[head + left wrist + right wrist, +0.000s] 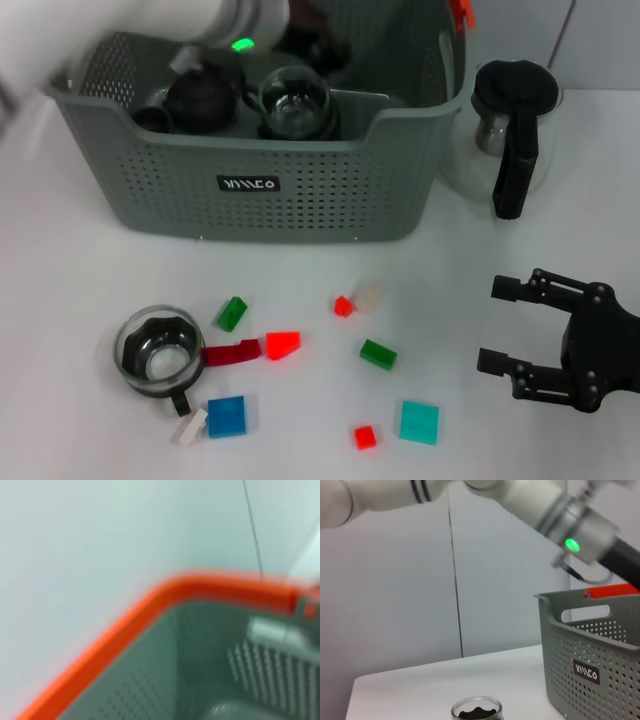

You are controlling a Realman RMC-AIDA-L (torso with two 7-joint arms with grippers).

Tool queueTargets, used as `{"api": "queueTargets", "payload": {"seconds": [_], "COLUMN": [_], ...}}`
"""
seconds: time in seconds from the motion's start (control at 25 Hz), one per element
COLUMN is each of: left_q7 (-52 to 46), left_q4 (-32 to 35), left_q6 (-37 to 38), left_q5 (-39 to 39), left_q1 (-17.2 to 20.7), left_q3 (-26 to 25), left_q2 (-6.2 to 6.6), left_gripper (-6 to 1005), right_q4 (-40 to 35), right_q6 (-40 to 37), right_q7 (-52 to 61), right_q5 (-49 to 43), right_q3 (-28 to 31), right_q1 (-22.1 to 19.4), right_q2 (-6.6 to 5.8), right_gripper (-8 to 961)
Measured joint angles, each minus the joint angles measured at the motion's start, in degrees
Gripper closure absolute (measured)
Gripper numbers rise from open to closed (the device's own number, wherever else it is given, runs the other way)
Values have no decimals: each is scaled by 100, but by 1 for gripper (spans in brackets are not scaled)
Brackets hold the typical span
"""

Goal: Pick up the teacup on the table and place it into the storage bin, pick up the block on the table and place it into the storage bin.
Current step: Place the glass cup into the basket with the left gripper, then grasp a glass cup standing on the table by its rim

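A glass teacup [158, 347] with a black handle stands on the white table [70, 290] at the front left, and its rim also shows in the right wrist view [476, 711]. Several small blocks lie beside it, among them a red block [283, 345], a blue block [226, 416] and a teal block [419, 422]. The grey-green storage bin [250, 205] holds a dark teapot and glass cups. My left arm reaches over the bin, its gripper [312, 38] partly hidden inside. My right gripper [503, 327] hovers open and empty at the front right.
A glass jug [515, 125] with a black handle stands right of the bin. More blocks, green [378, 354] and small red [365, 437], are scattered mid-table. The bin's orange rim [150, 605] fills the left wrist view.
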Motion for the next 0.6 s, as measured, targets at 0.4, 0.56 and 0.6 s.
{"api": "queueTargets", "payload": {"seconds": [0.4, 0.56, 0.6], "left_q7": [1580, 2813, 3204], "left_q4": [-3001, -2590, -2425], "left_q6": [3158, 4728, 5224], "left_q5": [-2997, -3453, -3446], "left_q1": [2104, 2346, 2427], "left_q3": [-2124, -3240, -3418], "left_q2": [-4, 15, 32], "left_gripper": [561, 560, 560], "right_q4": [-32, -45, -35], "right_q6": [-16, -18, -18], "right_q7": [19, 21, 22], "right_q5": [27, 35, 36], "right_q3": [-3, -3, -3], "right_q1": [84, 123, 137], "right_q2": [-9, -3, -4], "right_gripper": [129, 129, 129]}}
